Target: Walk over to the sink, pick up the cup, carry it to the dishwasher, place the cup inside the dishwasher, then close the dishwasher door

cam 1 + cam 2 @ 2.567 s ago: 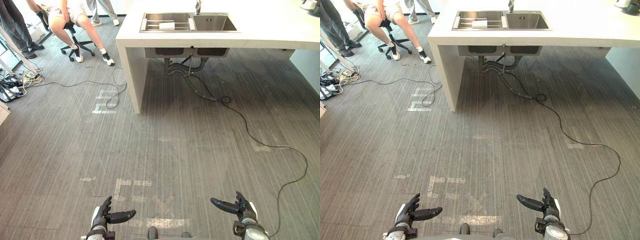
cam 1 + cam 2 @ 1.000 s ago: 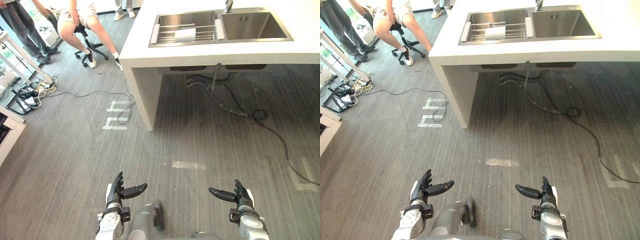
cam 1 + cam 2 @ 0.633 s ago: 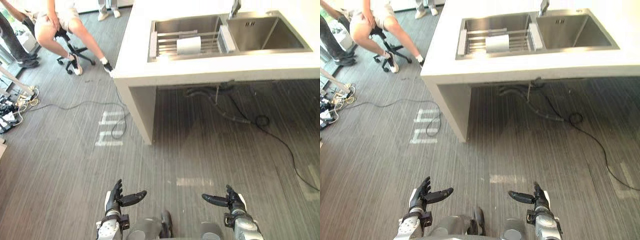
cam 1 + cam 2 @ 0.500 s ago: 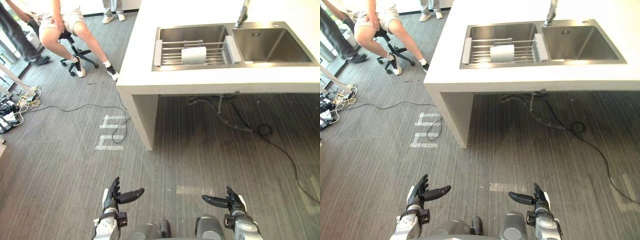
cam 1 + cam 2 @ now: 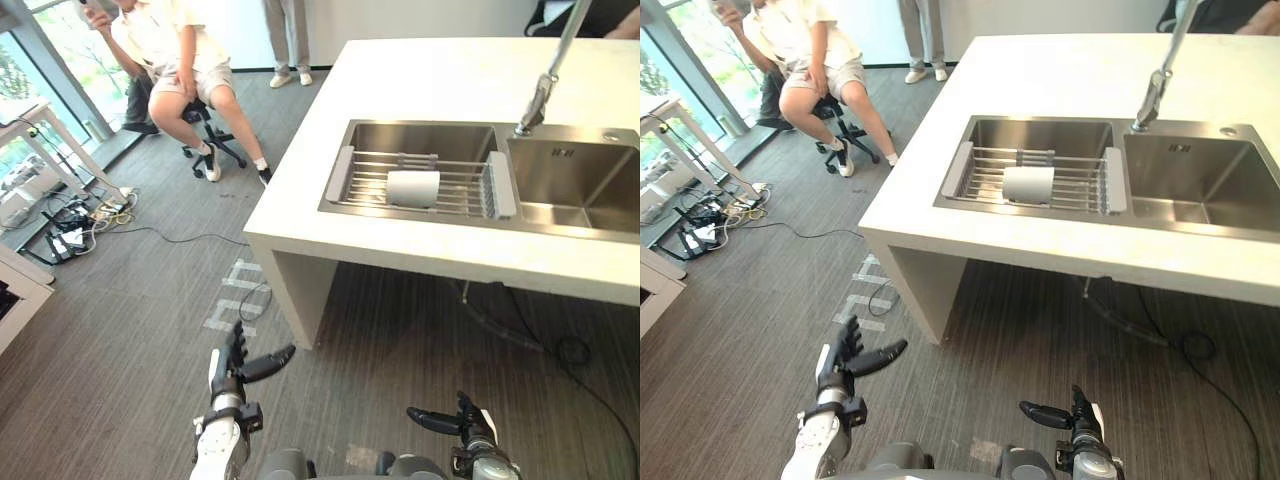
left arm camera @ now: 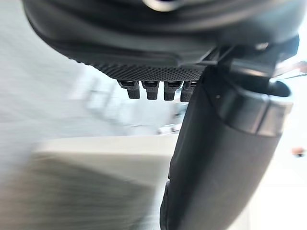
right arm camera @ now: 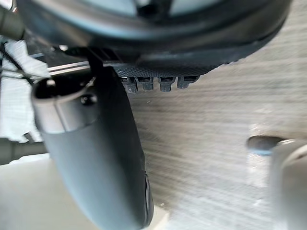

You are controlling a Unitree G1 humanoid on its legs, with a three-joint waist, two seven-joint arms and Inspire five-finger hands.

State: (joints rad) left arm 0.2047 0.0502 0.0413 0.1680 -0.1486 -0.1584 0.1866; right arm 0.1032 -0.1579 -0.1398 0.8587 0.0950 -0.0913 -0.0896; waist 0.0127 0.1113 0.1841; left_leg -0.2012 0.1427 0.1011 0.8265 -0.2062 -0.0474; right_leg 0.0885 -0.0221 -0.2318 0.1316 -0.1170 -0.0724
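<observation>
A pale grey cup [image 5: 413,188] lies on its side on a wire rack [image 5: 418,184] across the left basin of a steel sink [image 5: 1097,176], set in a white counter [image 5: 440,82]. My left hand [image 5: 235,368] hangs low over the floor, well short of the counter, fingers straight and thumb out, holding nothing. My right hand [image 5: 466,427] is at the bottom of the view, also open and empty. Both wrist views show straight fingers [image 6: 154,90] and the thumb [image 7: 96,153] spread.
A tall faucet [image 5: 546,78] rises between the two basins. A person sits on a wheeled chair [image 5: 185,75] at the far left, another person stands behind. Cables and a power strip [image 5: 72,222] lie on the floor at left; pipes hang under the sink.
The camera has moved closer to the counter, so the sink and cup look larger and nearer. Both hands keep the same open pose.
</observation>
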